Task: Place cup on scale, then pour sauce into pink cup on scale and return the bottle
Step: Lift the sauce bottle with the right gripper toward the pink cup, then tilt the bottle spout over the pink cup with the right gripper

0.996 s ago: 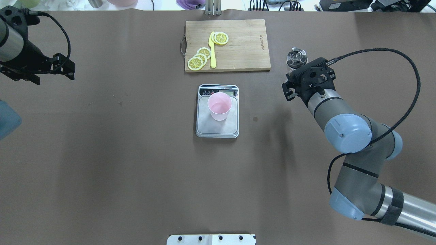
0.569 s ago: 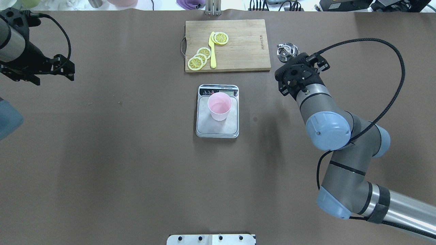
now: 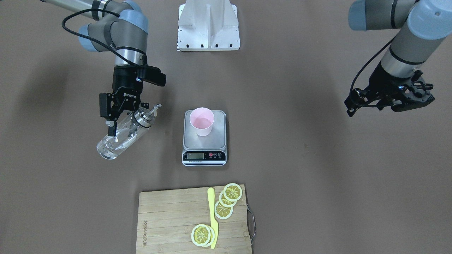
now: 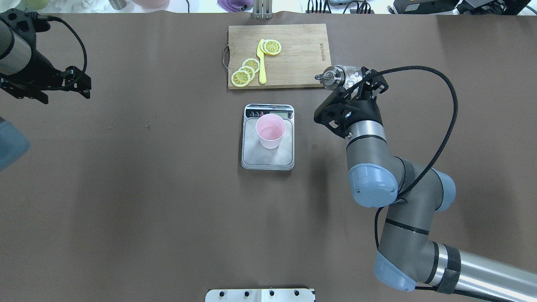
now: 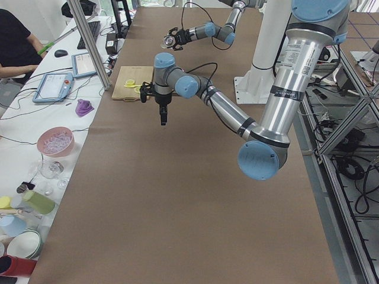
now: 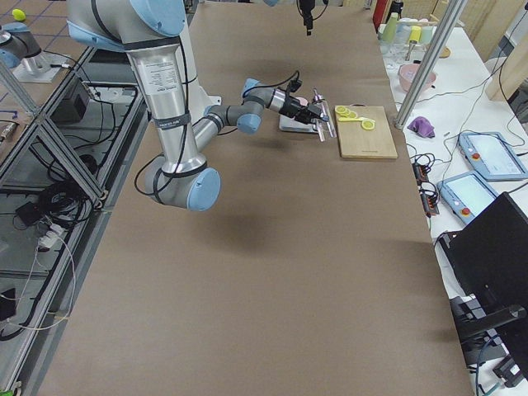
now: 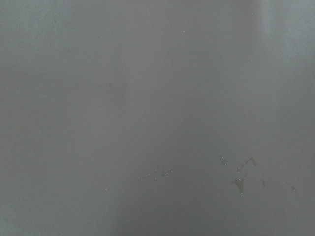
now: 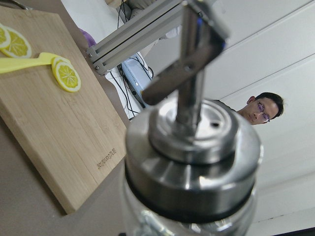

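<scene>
My right tool [image 3: 124, 123] is pinching the bottle [image 3: 116, 143] just below its silver cap, one finger on each side of the glass. The bottle hangs tilted in the grip, with its spout leaning toward the scale [image 3: 219, 137] and its clear base swung away to the far side of the tool. In the front view the spout tip stops short of the scale's near edge, so the bottle is beside the scale and not over it. The cup [image 3: 201, 121] stands upright on the silver platform, toward the end away from the display, apart from the bottle and from both tools. My left tool [image 4: 87, 84] hovers near the worktop's [image 4: 168, 209] far left side with its fingers spread and nothing between them; its wrist camera shows only bare brown surface. Beyond the scale lies a wooden cutting board [image 4: 302, 58] carrying lemon slices [image 4: 245, 72] and a yellow knife [image 4: 261, 63].
</scene>
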You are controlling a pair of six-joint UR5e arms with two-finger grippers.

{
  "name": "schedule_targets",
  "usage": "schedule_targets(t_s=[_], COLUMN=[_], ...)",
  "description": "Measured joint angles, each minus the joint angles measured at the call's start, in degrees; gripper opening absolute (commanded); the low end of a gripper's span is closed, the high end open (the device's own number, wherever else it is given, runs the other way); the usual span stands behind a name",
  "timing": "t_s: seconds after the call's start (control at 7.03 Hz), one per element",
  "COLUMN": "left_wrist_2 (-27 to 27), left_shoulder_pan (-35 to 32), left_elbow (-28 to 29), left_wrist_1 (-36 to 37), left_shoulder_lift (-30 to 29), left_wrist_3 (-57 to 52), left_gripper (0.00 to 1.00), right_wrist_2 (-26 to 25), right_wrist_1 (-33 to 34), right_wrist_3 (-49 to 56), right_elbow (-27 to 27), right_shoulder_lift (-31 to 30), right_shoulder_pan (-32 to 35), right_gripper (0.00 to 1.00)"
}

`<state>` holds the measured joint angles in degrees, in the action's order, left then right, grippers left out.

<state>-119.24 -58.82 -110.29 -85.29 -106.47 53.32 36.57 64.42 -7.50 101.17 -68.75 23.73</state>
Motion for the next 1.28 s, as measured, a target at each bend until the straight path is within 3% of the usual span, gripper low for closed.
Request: schedule_targets(t_s=[0.57,1.28], left_wrist_2=[-0.3,0.0], left_shoulder_pan=[-5.7,-7.9], left_elbow=[4.9,6.8], left_wrist_1=[0.2,-0.2], left_shoulder_lift=[-1.3,-1.2], left_wrist_3=[-10.9,-12.8], left_gripper=[0.99,0.99], right_wrist_2=[-9.8,-15.7], right_wrist_1=[0.1,0.1], right_wrist_3=[7.8,14.1], right_elbow=[-4.9,-10.0], right_shoulder_lift=[4.3,5.2], right_shoulder_pan=[-4.2,-5.6], right_gripper=[0.05,0.05])
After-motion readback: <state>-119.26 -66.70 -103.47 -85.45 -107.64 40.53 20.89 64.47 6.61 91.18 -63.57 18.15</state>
